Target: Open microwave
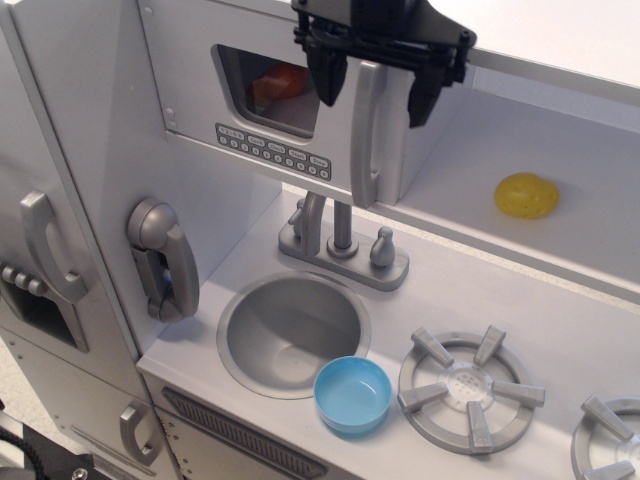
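Nearest, at 6 o'clock, a blue bowl (352,394) upright on the grey table (520,310), touching the rim of the round sink (292,333); both bowl and sink hold nothing visible. Burner grate (471,386) just beside the bowl at 3 o'clock. Faucet (342,240) behind the sink. Silver phone handset (162,258) on the side wall at 9 o'clock. Farther back, at 11 o'clock, the microwave (270,100), door closed, something orange visible through its dark window, button row below, vertical silver handle (366,133) on its right edge. At 12 o'clock, the black end effector (372,85) pointing down, spread wide, one finger either side of the handle's top, not visibly touching. Open shelf space to the right, a yellow object (527,195) lying well apart at 2 o'clock.
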`<move>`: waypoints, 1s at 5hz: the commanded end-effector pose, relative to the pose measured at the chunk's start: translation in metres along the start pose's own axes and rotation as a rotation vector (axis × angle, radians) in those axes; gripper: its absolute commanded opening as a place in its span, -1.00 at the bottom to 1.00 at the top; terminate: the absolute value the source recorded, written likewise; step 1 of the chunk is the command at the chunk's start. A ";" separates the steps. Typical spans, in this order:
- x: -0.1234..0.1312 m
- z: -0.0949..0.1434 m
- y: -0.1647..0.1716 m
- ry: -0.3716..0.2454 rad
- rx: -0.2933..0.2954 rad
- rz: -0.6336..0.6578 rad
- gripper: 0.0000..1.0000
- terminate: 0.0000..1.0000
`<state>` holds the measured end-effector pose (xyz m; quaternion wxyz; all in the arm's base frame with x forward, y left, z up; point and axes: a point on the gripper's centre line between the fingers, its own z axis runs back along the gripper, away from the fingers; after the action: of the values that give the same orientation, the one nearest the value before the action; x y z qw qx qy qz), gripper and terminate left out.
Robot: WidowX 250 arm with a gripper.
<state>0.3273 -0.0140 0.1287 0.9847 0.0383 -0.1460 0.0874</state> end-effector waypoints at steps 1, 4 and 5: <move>0.024 0.007 0.011 -0.045 0.034 0.044 1.00 -1.00; 0.024 0.000 0.007 -0.033 0.023 -0.017 -1.00 -1.00; 0.016 0.005 0.010 -0.038 0.003 -0.041 -1.00 -1.00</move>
<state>0.3377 -0.0056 0.1154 0.9883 0.0468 -0.1308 0.0629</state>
